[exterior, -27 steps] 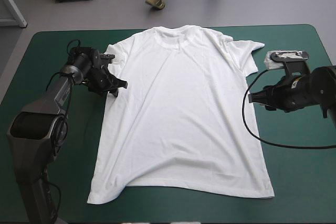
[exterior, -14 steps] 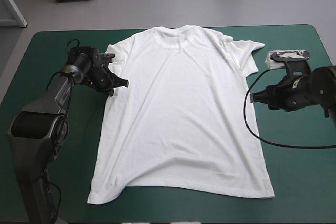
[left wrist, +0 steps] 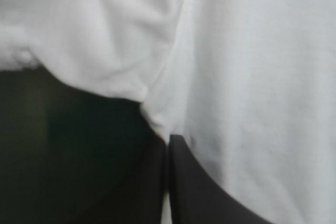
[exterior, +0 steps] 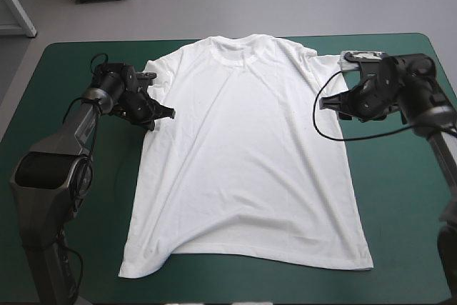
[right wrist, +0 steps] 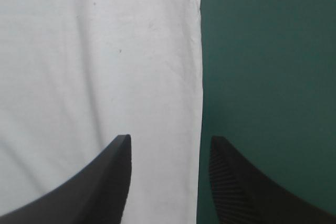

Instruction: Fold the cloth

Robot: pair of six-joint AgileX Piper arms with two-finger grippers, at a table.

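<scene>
The white T-shirt (exterior: 243, 155) lies spread flat on the teal-green cover (exterior: 400, 191), collar toward the far edge. My left gripper (exterior: 163, 113) sits at the shirt's left armpit. In the left wrist view its black fingers meet in a point (left wrist: 168, 142), shut on a pinch of the T-shirt (left wrist: 252, 51). My right gripper (exterior: 325, 102) hovers at the shirt's right side just below the sleeve. In the right wrist view it (right wrist: 170, 142) stands open. The side edge of the T-shirt (right wrist: 94, 51) runs between its fingers, with nothing gripped.
Bare teal-green cover (right wrist: 268, 66) lies beside the shirt under the right gripper's outer finger. Wide strips of cover flank the shirt on both sides, with a narrower band along the near edge. The shirt's bottom left corner is slightly rumpled.
The left gripper closed on the shirt's armpit fold. The right arm swung in from the table's right side toward the shirt's right edge by the sleeve.
</scene>
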